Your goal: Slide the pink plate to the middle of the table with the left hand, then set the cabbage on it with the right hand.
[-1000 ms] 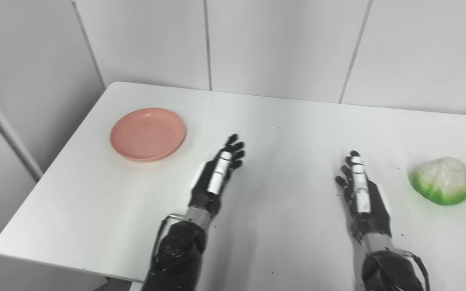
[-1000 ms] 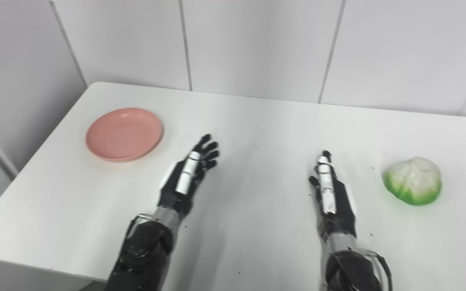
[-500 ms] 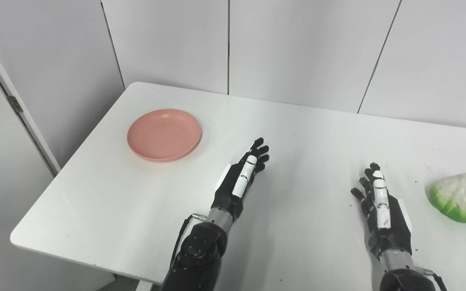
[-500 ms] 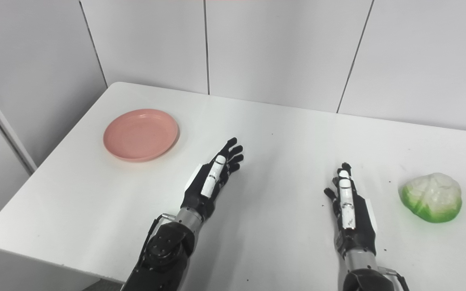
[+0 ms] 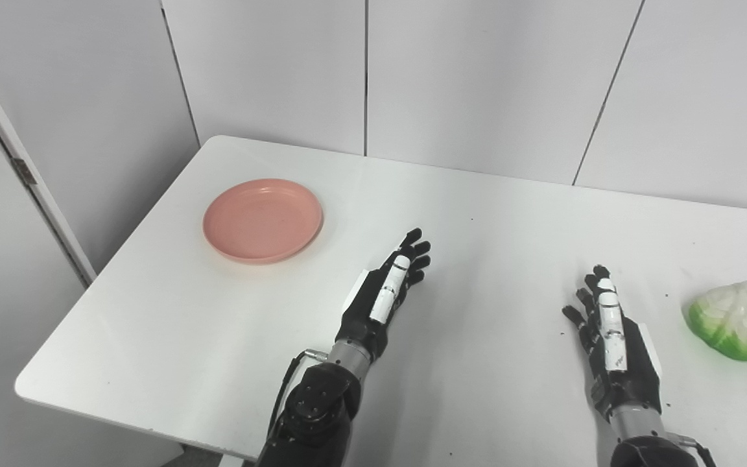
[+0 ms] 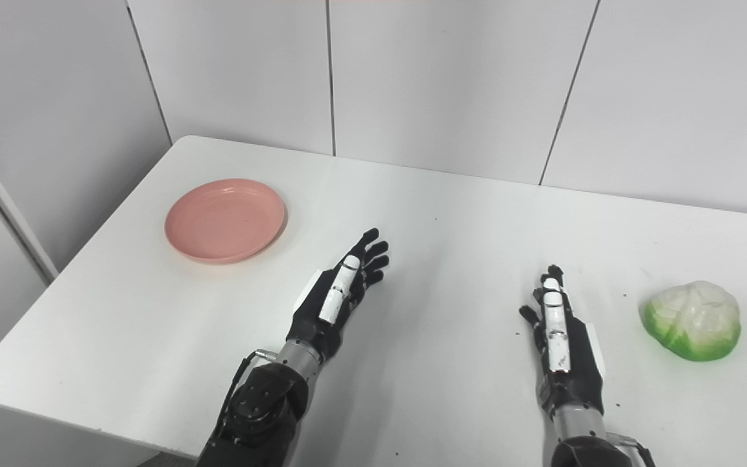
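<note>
Hands (image 5: 383, 295) (image 5: 610, 331) open, empty, seemingly above table (image 5: 490, 214).

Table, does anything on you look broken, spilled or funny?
Nothing much. The pink plate lies flat and empty near the table's far left corner, and the cabbage sits whole at the right. Both hands, left and right, are open and hold nothing. Only a few tiny dark specks dot the tabletop.

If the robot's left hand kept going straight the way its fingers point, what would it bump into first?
Probably nothing on the table. The left hand points up and to the right, away from the pink plate, across bare table toward the wall, as far as depth shows.
</note>
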Motion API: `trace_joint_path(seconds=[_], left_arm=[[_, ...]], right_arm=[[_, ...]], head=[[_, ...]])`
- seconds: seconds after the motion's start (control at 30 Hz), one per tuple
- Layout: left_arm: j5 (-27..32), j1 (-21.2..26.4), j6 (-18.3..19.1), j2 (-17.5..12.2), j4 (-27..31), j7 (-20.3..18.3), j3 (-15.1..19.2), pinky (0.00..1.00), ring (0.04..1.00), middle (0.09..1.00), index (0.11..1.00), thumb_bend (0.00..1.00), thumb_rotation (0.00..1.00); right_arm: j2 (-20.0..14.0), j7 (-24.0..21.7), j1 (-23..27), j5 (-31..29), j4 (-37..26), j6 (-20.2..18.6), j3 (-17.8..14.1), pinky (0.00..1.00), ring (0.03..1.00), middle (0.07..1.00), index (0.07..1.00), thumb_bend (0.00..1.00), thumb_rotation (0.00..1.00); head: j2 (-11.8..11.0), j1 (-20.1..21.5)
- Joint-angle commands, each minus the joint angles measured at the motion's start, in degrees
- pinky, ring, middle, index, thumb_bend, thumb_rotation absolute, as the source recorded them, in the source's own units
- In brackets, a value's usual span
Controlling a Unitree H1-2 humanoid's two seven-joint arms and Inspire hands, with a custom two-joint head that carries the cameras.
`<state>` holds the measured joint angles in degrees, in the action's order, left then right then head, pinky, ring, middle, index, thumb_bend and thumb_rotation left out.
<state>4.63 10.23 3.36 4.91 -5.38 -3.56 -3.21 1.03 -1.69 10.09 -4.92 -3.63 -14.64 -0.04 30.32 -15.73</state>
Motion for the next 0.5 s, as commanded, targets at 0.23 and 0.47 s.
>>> trace_joint_path(seconds=[0.23, 0.47], left_arm=[[-1.09, 1.79, 0.93, -0.82, 9.1, 1.14, 1.05, 0.91, 0.912, 0.921, 0.917, 0.42, 1.0], [1.98, 3.48, 2.69, -1.09, 13.27, 1.67, 3.81, 0.95, 0.92, 0.931, 0.92, 0.45, 1.0]], right_arm=[[-0.76, -0.58, 0.84, -0.15, -0.89, 1.78, 0.02, 1.0, 0.999, 1.0, 1.0, 0.18, 1.0], [-1.04, -0.68, 0.71, -0.52, -1.75, 0.64, -0.09, 1.0, 0.998, 1.0, 1.0, 0.19, 1.0]], head=[[0.33, -0.51], [0.98, -0.54]])
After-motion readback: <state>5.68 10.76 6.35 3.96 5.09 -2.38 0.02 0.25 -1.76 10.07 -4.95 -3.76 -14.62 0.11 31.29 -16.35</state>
